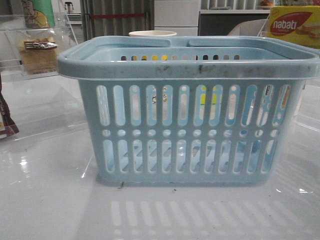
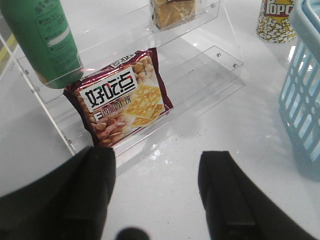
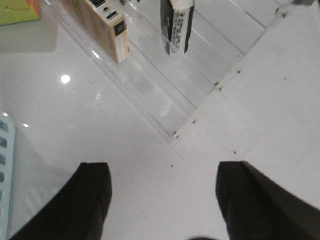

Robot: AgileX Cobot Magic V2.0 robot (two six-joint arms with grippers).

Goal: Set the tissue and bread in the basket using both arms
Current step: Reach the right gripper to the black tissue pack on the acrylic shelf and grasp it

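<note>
The light-blue basket (image 1: 187, 120) stands in the middle of the table; its side also shows in the left wrist view (image 2: 302, 100) and its edge in the right wrist view (image 3: 4, 175). The bread (image 1: 37, 52) sits on a clear shelf at the back left and shows in the left wrist view (image 2: 172, 11) on the upper step. The near-black tissue pack (image 3: 177, 25) stands upright on a clear shelf. My left gripper (image 2: 157, 165) is open and empty above the table, in front of the shelf. My right gripper (image 3: 162, 175) is open and empty, short of the tissue's shelf. Neither gripper shows in the front view.
A dark brown packet with a red edge (image 2: 120, 97) and a green bottle (image 2: 42, 40) stand on the left clear shelf (image 2: 210, 65). A popcorn cup (image 2: 275, 20) is near the basket. A tan box (image 3: 107, 30) stands beside the tissue. The nabati box (image 1: 295, 25) is back right.
</note>
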